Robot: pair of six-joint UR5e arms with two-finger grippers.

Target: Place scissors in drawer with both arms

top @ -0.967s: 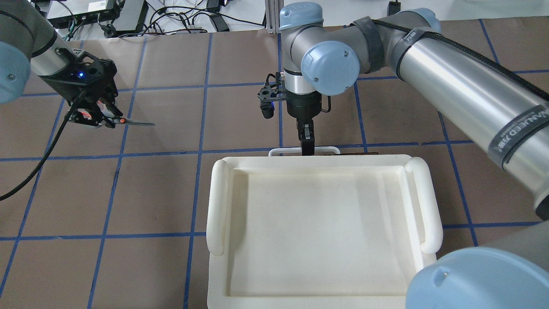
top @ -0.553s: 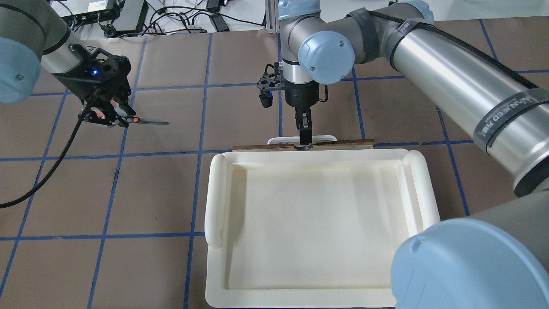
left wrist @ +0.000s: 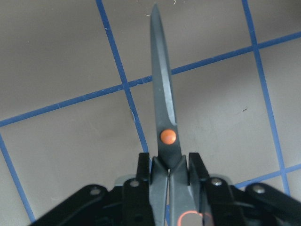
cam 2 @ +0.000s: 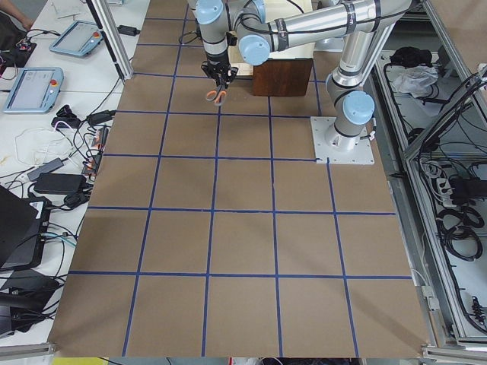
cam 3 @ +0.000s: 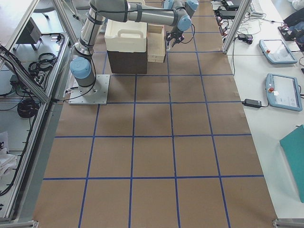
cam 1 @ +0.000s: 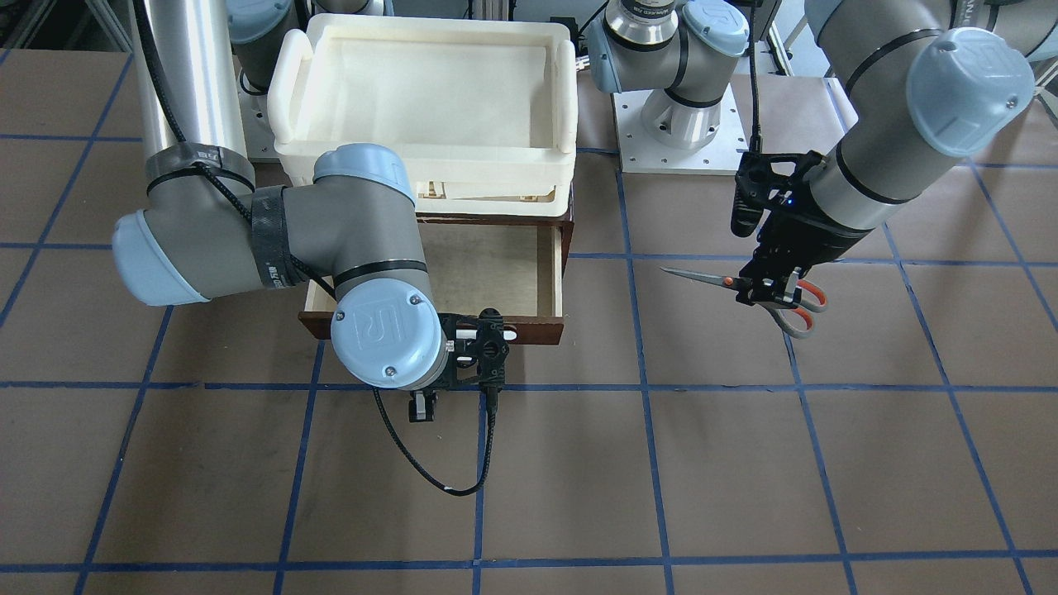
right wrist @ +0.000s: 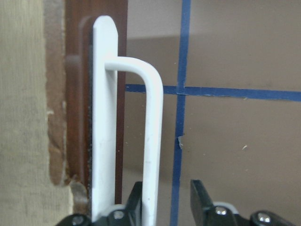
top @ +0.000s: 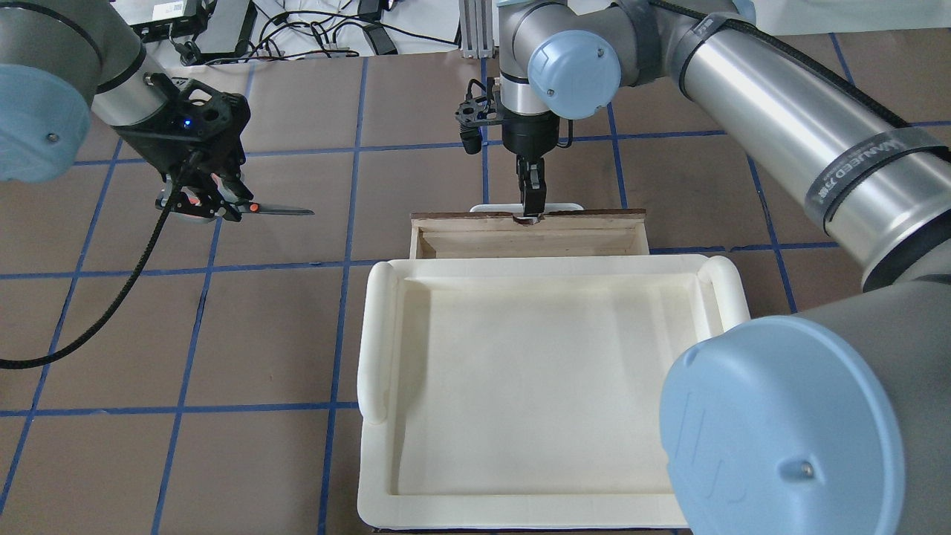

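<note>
Drawer [top: 446, 217] partly out, just behind the right gripper [right wrist: 167, 190], whose jaws are seen apart around the white handle [right wrist: 153, 141]. Straight, level pulling is called for. Scissors [cam 1: 702, 277] are clamped in the left gripper [cam 1: 773, 289], blades pointing forward from it.

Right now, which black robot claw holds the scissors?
The left claw, shut on the grey-handled silver scissors; the right claw straddles the drawer's white bar handle.

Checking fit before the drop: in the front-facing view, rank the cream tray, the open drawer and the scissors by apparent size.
Largest: cream tray, though it sits higher, nearer the camera.
Middle: drawer, its pulled-out part partly hidden by the right arm.
Smallest: scissors, clearly.
</note>
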